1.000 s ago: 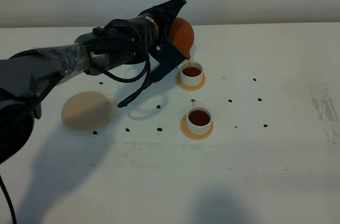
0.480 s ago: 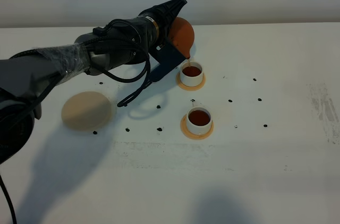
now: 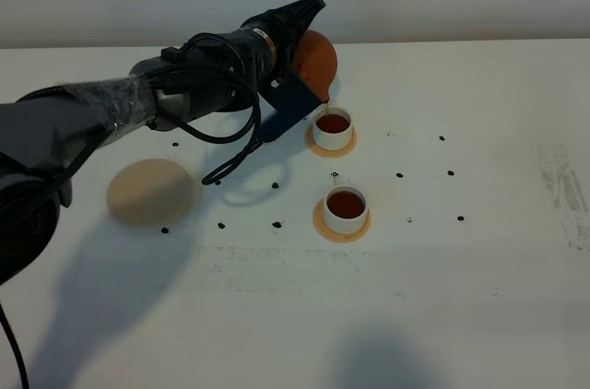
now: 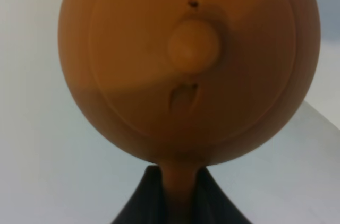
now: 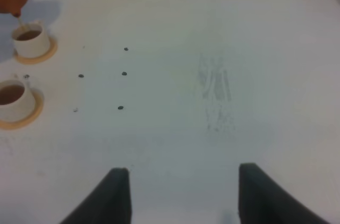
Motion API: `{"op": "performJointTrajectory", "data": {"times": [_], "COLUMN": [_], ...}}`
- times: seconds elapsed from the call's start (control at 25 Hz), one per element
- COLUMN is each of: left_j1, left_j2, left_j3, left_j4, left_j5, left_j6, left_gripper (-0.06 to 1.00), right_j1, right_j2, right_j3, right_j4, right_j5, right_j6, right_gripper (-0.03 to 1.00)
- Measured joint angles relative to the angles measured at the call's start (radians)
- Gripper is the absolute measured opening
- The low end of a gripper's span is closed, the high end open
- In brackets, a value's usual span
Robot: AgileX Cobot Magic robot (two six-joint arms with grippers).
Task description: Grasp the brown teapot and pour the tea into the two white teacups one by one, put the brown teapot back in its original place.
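My left gripper (image 3: 297, 66) is shut on the brown teapot (image 3: 314, 63) and holds it tilted above the far white teacup (image 3: 333, 129), with a thin stream of tea running from the spout into that cup. In the left wrist view the teapot (image 4: 188, 59) fills the frame, lid knob facing the camera. Both teacups hold dark tea; the near one (image 3: 346, 207) stands on its orange coaster. The beige coaster disc (image 3: 150, 192) lies bare at the left. The right wrist view shows both cups (image 5: 30, 41) (image 5: 13, 100) and my right gripper (image 5: 178, 192) open over bare table.
Small dark specks (image 3: 276, 186) are scattered over the white table (image 3: 479, 251) around the cups. A scuffed patch (image 3: 564, 188) marks the table's right side. The left arm's cable (image 3: 241, 151) hangs down close to the table left of the far cup.
Almost nothing has moved. The teapot stays tilted over the far cup and the tea stream continues.
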Motion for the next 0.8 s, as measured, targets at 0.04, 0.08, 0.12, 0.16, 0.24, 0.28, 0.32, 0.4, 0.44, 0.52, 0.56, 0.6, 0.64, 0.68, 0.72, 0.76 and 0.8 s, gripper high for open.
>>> {"op": "performJointTrajectory", "data": {"times": [0.04,0.08,0.12,0.16,0.24,0.28,0.32,0.4,0.44,0.52,0.56,0.6,0.64,0.68,0.72,0.76,0.8], "left_j1": [0.0,0.0,0.0,0.0,0.0,0.0,0.0,0.0,0.0,0.0,0.0,0.0,0.0,0.0,0.0,0.0,0.0], "left_j2": [0.0,0.0,0.0,0.0,0.0,0.0,0.0,0.0,0.0,0.0,0.0,0.0,0.0,0.0,0.0,0.0,0.0], "left_j3": [0.0,0.0,0.0,0.0,0.0,0.0,0.0,0.0,0.0,0.0,0.0,0.0,0.0,0.0,0.0,0.0,0.0], "left_j4": [0.0,0.0,0.0,0.0,0.0,0.0,0.001,0.001,0.001,0.001,0.001,0.001,0.001,0.002,0.003,0.004,0.005], "left_j5": [-0.002,-0.004,-0.005,-0.007,-0.007,-0.007,-0.007,-0.01,-0.011,-0.014,-0.014,-0.014,-0.014,-0.014,-0.014,-0.014,-0.014], "left_j6": [0.001,0.002,0.002,0.004,0.01,0.014,0.017,0.023,0.024,0.027,0.028,0.029,0.03,0.03,0.03,0.03,0.03], "left_gripper": [0.12,0.12,0.12,0.12,0.12,0.12,0.12,0.12,0.12,0.12,0.12,0.12,0.12,0.12,0.12,0.12,0.12], "right_j1": [0.0,0.0,0.0,0.0,0.0,0.0,0.0,0.0,0.0,0.0,0.0,0.0,0.0,0.0,0.0,0.0,0.0], "right_j2": [0.0,0.0,0.0,0.0,0.0,0.0,0.0,0.0,0.0,0.0,0.0,0.0,0.0,0.0,0.0,0.0,0.0], "right_j3": [0.0,0.0,0.0,0.0,0.0,0.0,0.0,0.0,0.0,0.0,0.0,0.0,0.0,0.0,0.0,0.0,0.0], "right_j4": [0.0,0.0,0.0,0.0,0.0,0.0,0.0,0.0,0.0,0.0,0.0,0.0,0.0,0.0,0.0,0.0,0.0], "right_j5": [0.0,0.0,0.0,0.0,0.0,0.0,0.0,0.0,0.0,0.0,0.0,0.0,0.0,0.0,0.0,0.0,0.0], "right_j6": [0.0,0.0,0.0,0.0,0.0,0.0,0.0,0.0,0.0,0.0,0.0,0.0,0.0,0.0,0.0,0.0,0.0], "right_gripper": [0.44,0.44,0.44,0.44,0.44,0.44,0.44,0.44,0.44,0.44,0.44,0.44,0.44,0.44,0.44,0.44,0.44]}}
